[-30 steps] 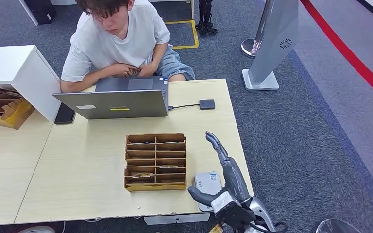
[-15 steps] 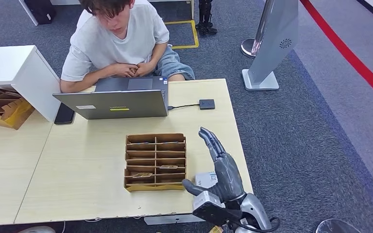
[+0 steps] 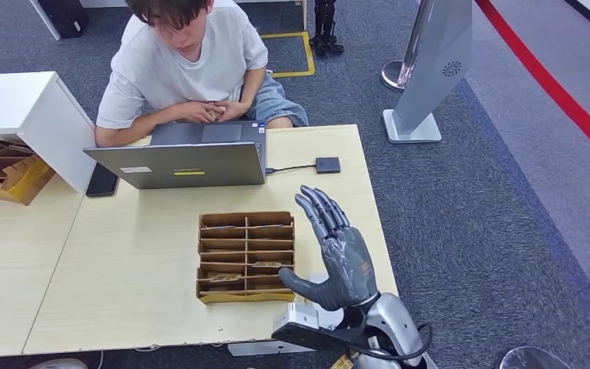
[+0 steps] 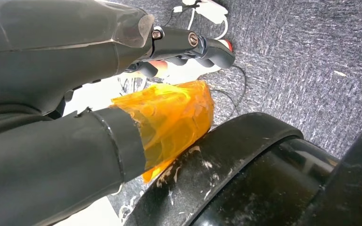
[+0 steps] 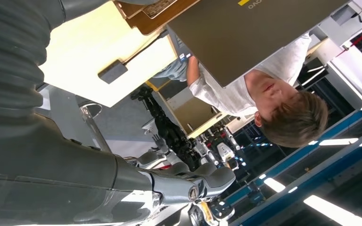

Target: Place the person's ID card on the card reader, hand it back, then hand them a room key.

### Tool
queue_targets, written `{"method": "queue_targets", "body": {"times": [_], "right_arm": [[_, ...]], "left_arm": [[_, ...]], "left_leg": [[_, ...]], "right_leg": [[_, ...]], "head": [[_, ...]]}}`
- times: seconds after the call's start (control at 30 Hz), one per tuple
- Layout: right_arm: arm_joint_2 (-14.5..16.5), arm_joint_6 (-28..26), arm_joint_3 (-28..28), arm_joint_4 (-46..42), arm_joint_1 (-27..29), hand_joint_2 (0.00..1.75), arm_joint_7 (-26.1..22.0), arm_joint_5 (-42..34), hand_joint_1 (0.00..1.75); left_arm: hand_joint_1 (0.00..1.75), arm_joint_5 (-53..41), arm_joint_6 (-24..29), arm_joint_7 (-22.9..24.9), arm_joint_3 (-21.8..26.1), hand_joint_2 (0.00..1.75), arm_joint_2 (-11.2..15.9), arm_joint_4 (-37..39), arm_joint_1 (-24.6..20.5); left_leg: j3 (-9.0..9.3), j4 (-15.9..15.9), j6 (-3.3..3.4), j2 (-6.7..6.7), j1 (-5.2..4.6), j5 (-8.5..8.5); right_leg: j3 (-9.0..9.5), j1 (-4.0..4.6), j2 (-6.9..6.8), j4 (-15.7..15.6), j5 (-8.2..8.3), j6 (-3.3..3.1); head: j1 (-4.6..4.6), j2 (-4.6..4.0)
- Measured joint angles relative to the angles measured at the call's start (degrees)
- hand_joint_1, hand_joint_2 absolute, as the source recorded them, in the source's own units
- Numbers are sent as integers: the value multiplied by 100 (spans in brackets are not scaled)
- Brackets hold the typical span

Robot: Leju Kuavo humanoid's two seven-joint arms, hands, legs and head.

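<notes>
Nearest, at the table's front edge: right hand (image 3: 342, 261) up, fingers apart, holding nothing. Just left: wooden key box (image 3: 246, 257); could get knocked by a swing that way. Far side, past the laptop (image 3: 184, 163): person's hands (image 3: 213, 112) together, ID card maybe there, too small to tell. Could grab at nothing.

On my tabletop (image 3: 123, 277), the compartment tray (image 3: 246, 256) sits before the laptop (image 3: 178, 163); a person (image 3: 192, 61) sits behind.

The robot's dark grey many-fingered right hand (image 3: 343, 261) joins a silver forearm (image 3: 396, 323) looped by black cable (image 3: 422, 346).
</notes>
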Motion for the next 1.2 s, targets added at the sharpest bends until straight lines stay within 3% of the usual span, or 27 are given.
{"method": "queue_targets", "body": {"times": [0.33,0.63,1.03,1.2], "right_arm": [[-26,-24,44,0,-12,175,21,62,0],[-146,-300,283,42,-218,175,491,1192,0],[-297,-319,897,334,-318,175,997,2063,31],[-343,-317,1017,427,-347,175,1048,2055,30]], "left_arm": [[0,0,0,0,0,0,0,0,0],[0,22,17,-7,0,0,0,0,0],[0,106,35,-7,0,0,2,0,1],[0,111,39,-7,0,0,2,0,1]], "left_leg": [[0,0,0,0,0,0],[0,0,0,0,0,0],[0,0,0,0,0,0],[0,0,0,0,0,0]], "right_leg": [[0,0,0,0,0,0],[0,0,0,0,0,0],[0,0,0,0,0,0],[0,0,0,0,0,0]], "head": [[0,0],[-1,0],[0,0],[0,0]]}}
